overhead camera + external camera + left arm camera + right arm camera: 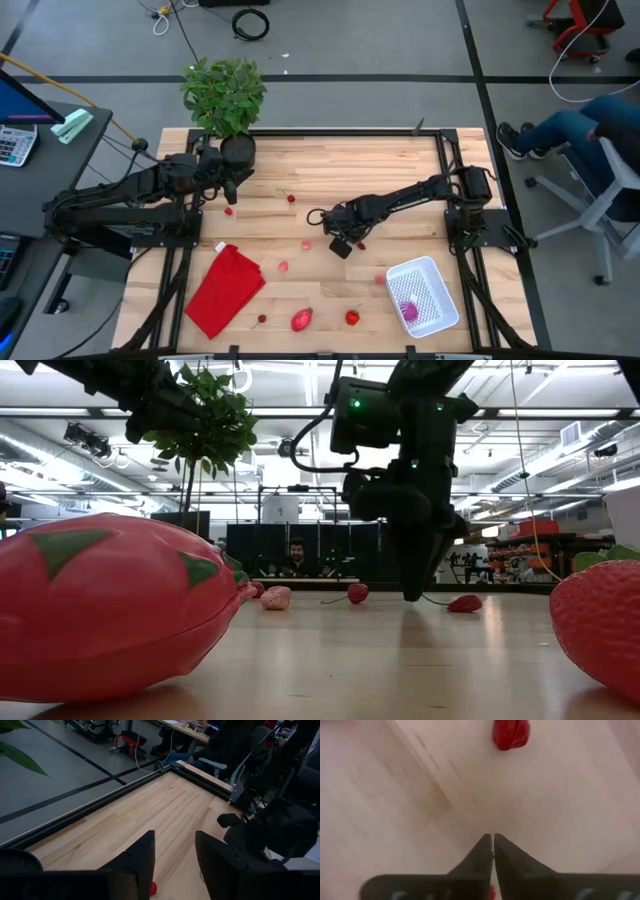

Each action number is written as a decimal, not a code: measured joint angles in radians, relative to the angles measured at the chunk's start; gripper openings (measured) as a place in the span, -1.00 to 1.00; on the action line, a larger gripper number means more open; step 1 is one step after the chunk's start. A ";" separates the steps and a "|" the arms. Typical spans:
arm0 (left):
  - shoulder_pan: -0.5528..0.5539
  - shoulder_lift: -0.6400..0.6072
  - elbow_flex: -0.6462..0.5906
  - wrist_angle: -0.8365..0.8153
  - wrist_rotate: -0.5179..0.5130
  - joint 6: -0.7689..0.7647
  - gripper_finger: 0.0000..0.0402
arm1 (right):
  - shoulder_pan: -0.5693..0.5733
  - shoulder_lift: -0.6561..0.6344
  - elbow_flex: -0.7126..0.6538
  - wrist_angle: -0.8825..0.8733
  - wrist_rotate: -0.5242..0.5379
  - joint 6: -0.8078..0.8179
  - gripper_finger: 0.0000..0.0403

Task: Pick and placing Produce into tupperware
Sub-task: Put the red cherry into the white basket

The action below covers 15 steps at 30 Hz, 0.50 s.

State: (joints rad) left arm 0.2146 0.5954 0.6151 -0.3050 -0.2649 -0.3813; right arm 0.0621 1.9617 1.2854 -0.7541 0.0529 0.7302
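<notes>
The white perforated tupperware (428, 283) sits near the table's near right corner, with a purple ball (408, 311) inside. Red and pink produce lies scattered on the wood: a big pink fruit (301, 320) (110, 610), a strawberry (352, 317) (600, 625), a cherry (357, 593) and small bits (291, 198). My right gripper (340, 243) (493, 840) stands mid-table, pointing down, shut, with a red piece (510, 732) just beyond its tips. My left gripper (232, 188) (175, 860) hovers open at the far left, by the plant pot, with a red bit (153, 888) below it. My right gripper points straight down, and in the low view its shut fingertips (414, 596) reach the tabletop. A speck of red (491, 893) shows farther back between the fingers. Whether the gripper touches or holds anything, I cannot tell.
A red folded cloth (225, 288) lies at the near left. A potted plant (226, 100) stands at the far left corner. A black frame rail (340, 132) edges the table. A seated person (590, 130) is beyond the right side.
</notes>
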 joint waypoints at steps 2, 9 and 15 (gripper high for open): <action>0.000 0.000 0.000 0.000 0.000 0.000 -0.28 | -0.010 0.000 0.000 -0.001 -0.003 -0.001 -0.94; 0.000 0.000 0.000 0.000 0.000 0.000 -0.24 | -0.027 -0.088 0.000 -0.050 -0.062 0.051 -0.97; 0.000 0.000 0.000 0.000 0.000 0.000 -0.27 | 0.002 -0.320 0.000 -0.170 -0.060 0.228 -0.98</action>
State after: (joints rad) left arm 0.2150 0.5956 0.6151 -0.3050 -0.2650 -0.3813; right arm 0.0639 1.6421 1.2854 -0.9236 -0.0072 0.9579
